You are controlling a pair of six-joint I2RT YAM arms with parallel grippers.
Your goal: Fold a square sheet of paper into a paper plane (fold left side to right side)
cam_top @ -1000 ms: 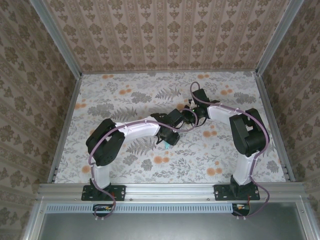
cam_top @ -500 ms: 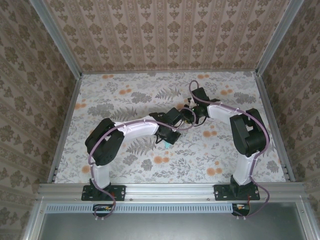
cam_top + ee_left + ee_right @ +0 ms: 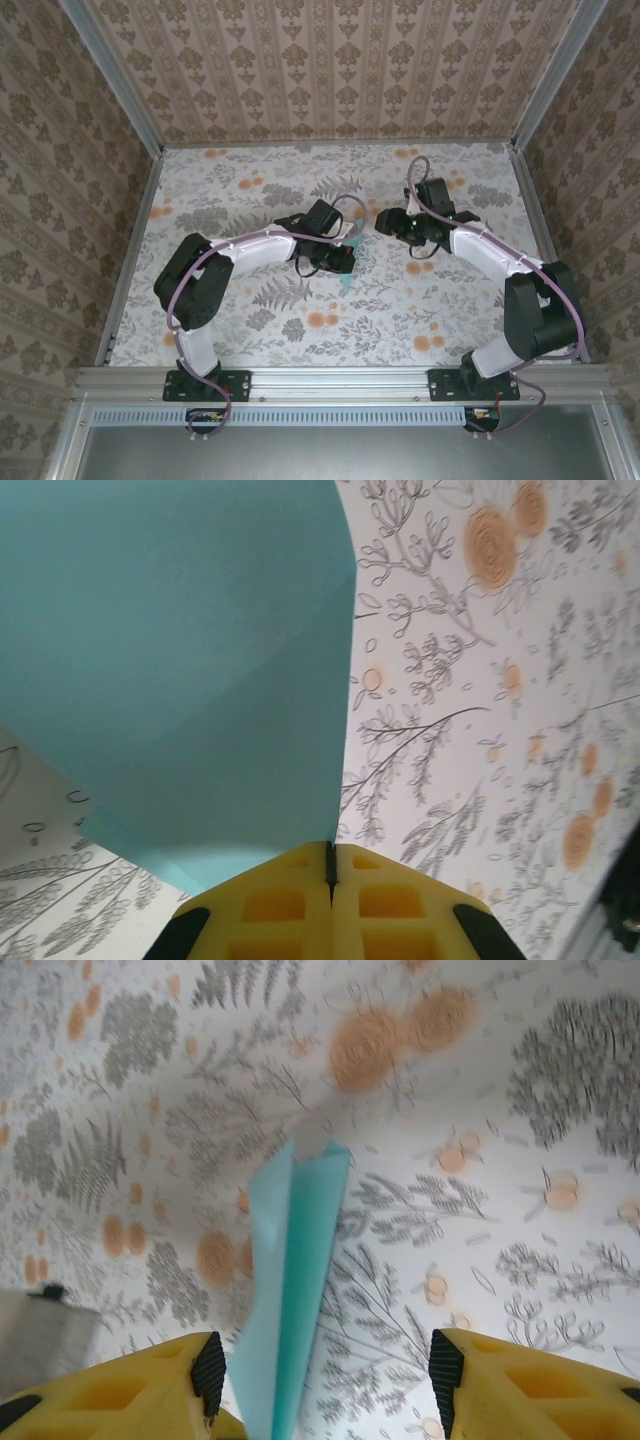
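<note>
- Progress: turquoise paper (image 3: pixel 200 660) is already folded. The right wrist view shows it edge-on as a slim doubled strip (image 3: pixel 290 1290) with two layers splaying at the top.
- I can't tell from these views whether it's a finished dart or only the left-to-right fold. A faint diagonal crease shows in the left wrist view, nothing clearer.
- Left gripper (image 3: pixel 345 262) is clamped on the paper. In the left wrist view its yellow pads (image 3: pixel 270 905) are pressed together at bottom centre, with the sheet coming out of the seam and filling the upper left.
- In the top view a bit of turquoise (image 3: pixel 348 280) shows just below that gripper, centre frame, over the floral table (image 3: pixel 250 330).
- Right gripper (image 3: pixel 325 1370) has its fingers spread wide with nothing in them. The paper stands between and beyond them, not touched.
- Left to do, my read: any remaining creases, then set it down and release.
- Versus a second ago: the grippers were bunched together at centre; the right one (image 3: pixel 388 222) has backed off to the upper right and its elbow has swung out right. The left arm has shifted up and left.
</note>
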